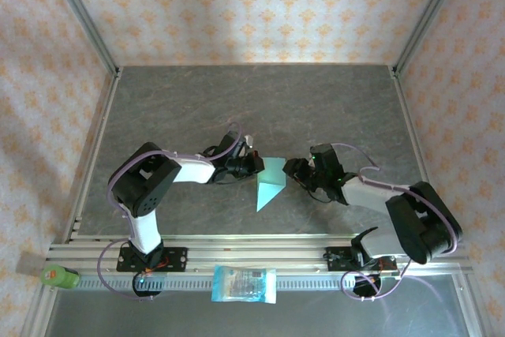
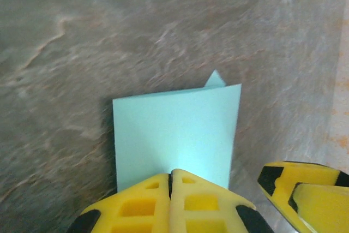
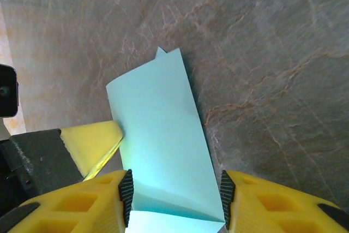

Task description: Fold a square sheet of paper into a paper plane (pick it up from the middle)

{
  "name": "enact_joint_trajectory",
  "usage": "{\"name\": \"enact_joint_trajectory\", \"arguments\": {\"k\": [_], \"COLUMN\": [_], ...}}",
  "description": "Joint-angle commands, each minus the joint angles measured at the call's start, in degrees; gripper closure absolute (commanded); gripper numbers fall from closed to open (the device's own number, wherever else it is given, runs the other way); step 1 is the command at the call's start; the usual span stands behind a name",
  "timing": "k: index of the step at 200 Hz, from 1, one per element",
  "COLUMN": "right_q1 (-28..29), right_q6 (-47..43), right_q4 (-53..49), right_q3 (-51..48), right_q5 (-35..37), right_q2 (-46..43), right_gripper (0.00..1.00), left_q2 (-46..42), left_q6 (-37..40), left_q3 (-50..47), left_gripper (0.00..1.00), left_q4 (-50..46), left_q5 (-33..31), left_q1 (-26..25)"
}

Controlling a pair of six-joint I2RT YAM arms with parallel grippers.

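Note:
The square sheet of paper [image 1: 271, 181] is folded into a light teal strip with a pointed end toward the near edge, and lies mid-table between both grippers. My left gripper [image 1: 256, 165] is at its left edge. In the left wrist view the yellow fingers [image 2: 147, 200] are pressed together on the paper's [image 2: 174, 129] near edge. My right gripper [image 1: 293, 171] stands open at the paper's right side. In the right wrist view its pads [image 3: 126, 195] flank the paper [image 3: 158, 135] without squeezing it. The left gripper's tip [image 3: 92, 143] touches the paper's left edge.
A blue-and-white printed packet [image 1: 245, 284] lies on the near ledge behind the aluminium rail [image 1: 260, 249]. A green object [image 1: 59, 276] sits at the near left corner. Patterned walls and metal frame posts [image 1: 83, 21] enclose the grey stone-look table [image 1: 260, 108].

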Motion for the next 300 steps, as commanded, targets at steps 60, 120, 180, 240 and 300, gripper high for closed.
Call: {"name": "enact_joint_trajectory", "arguments": {"k": [60, 120, 180, 240, 300], "right_q1": [-0.27, -0.28, -0.26, -0.24, -0.29], "right_q6": [-1.87, -2.06, -2.38, -5.15, -9.18], "right_q4": [0.66, -1.78, -3.04, -2.62, -4.17], "right_q3": [2.28, 3.56, 4.55, 7.79, 11.31], "right_q5": [-6.35, -5.54, -7.72, -11.45, -13.23], "right_q2": [3.17, 5.32, 6.37, 6.35, 10.05], "right_gripper": [0.51, 0.52, 0.54, 0.55, 0.55], "left_q2": [1.56, 1.67, 1.55, 1.34, 0.24], "left_q6": [-0.34, -0.54, -0.55, -0.25, 0.20], "left_q3": [-4.86, -6.35, -6.45, -6.26, -6.66], "left_gripper": [0.98, 0.98, 0.98, 0.98, 0.98], "left_q4": [5.05, 6.56, 6.66, 6.20, 5.43], "left_q5": [-0.47, -0.02, 0.05, 0.26, -0.11], "left_q1": [0.33, 0.52, 0.68, 0.69, 0.64]}}
